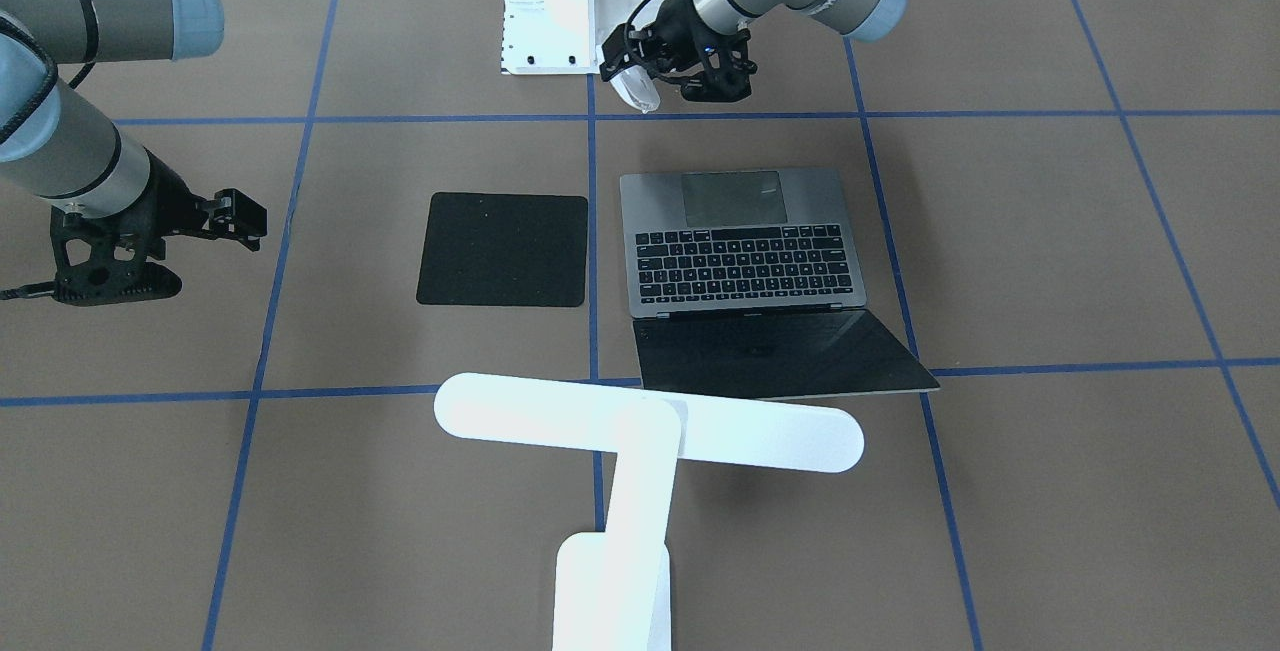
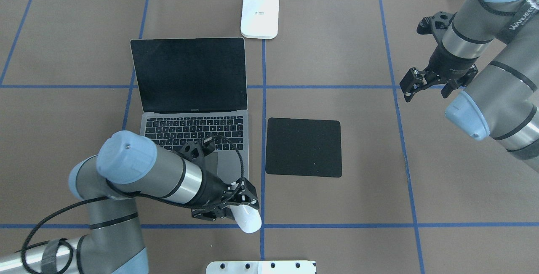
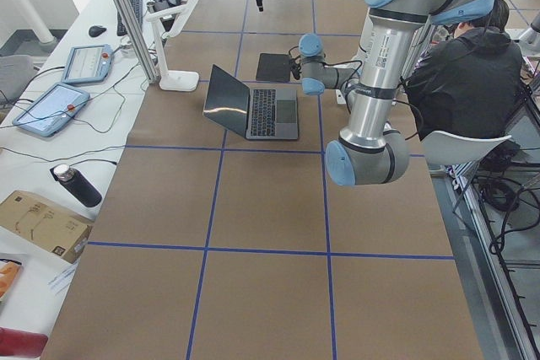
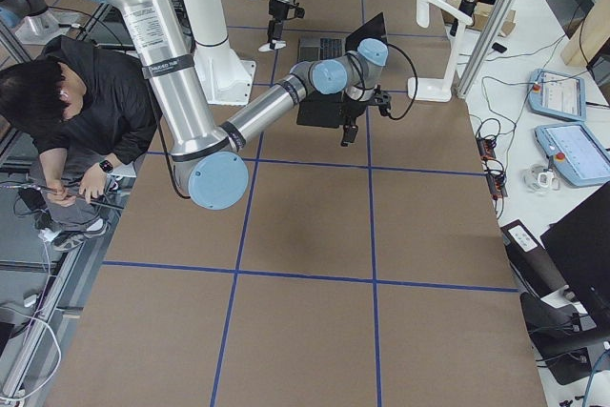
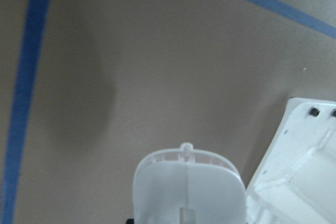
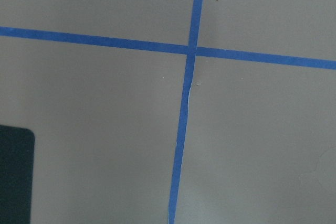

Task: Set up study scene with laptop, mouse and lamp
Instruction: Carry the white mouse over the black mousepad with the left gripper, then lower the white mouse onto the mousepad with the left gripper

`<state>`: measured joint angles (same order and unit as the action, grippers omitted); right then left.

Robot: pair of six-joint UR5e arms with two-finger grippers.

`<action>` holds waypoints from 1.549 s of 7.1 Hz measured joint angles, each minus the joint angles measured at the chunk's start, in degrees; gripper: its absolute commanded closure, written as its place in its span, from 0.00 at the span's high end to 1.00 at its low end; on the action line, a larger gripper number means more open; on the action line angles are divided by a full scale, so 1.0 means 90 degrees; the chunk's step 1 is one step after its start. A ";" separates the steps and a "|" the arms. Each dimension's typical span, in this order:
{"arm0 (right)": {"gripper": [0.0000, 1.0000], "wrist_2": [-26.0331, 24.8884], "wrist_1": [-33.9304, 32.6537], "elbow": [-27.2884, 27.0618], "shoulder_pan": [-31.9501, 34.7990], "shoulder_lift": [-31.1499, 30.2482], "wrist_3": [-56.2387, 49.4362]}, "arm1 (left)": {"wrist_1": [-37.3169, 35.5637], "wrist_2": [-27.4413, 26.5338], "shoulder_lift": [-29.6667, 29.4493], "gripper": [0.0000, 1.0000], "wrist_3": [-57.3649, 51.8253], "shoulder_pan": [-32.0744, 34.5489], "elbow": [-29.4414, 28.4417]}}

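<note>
mouse (image 2: 249,220) is clenched in the left pincer (image 2: 240,204), held above the brown table (image 2: 337,206) with its free end sticking out past the fingertips. the white pedestal (image 2: 261,267) stands near, behind that pincer. just ahead of the pincer lies the laptop (image 2: 189,76), open, screen tipped back. the black mat (image 2: 303,147) is ahead and to its right, and the lamp (image 2: 260,15) well beyond both. the right pincer (image 2: 427,89) hangs released, grasping nothing, the mat well to its left.
</note>
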<state>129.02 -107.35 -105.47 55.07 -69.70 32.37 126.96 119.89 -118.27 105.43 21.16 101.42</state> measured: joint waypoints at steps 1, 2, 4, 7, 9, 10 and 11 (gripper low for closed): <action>1.00 0.0000 0.0002 0.0000 0.0003 0.0003 -0.0005 | -0.0066 0.0001 -0.0564 0.40 -0.0015 0.0169 -0.0586; 1.00 -0.0002 0.0002 0.0003 0.0003 0.0007 -0.0010 | -0.0163 0.0005 -0.0956 0.40 -0.0073 0.0316 -0.1001; 1.00 -0.0002 -0.0003 0.0008 0.0004 0.0016 -0.0013 | -0.1465 0.0008 -0.1752 0.39 -0.0714 0.0444 -0.1319; 1.00 -0.0006 -0.0002 0.0010 0.0004 0.0005 -0.0013 | -0.2807 -0.0004 -0.3080 0.35 -0.1653 0.0494 -0.2485; 1.00 -0.0009 -0.0005 0.0016 0.0004 0.0001 -0.0013 | -0.2905 -0.0074 -0.3443 0.32 -0.2129 0.0539 -0.3047; 1.00 -0.0010 -0.0005 0.0018 0.0004 0.0000 -0.0013 | -0.2961 -0.0152 -0.3561 0.31 -0.2315 0.0545 -0.3248; 1.00 -0.0010 -0.0004 0.0019 0.0004 0.0000 -0.0013 | -0.3171 -0.0249 -0.3731 0.31 -0.2571 0.0547 -0.3447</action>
<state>128.94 -107.39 -105.30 55.11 -69.70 32.26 98.42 117.65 -151.85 82.30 26.08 70.40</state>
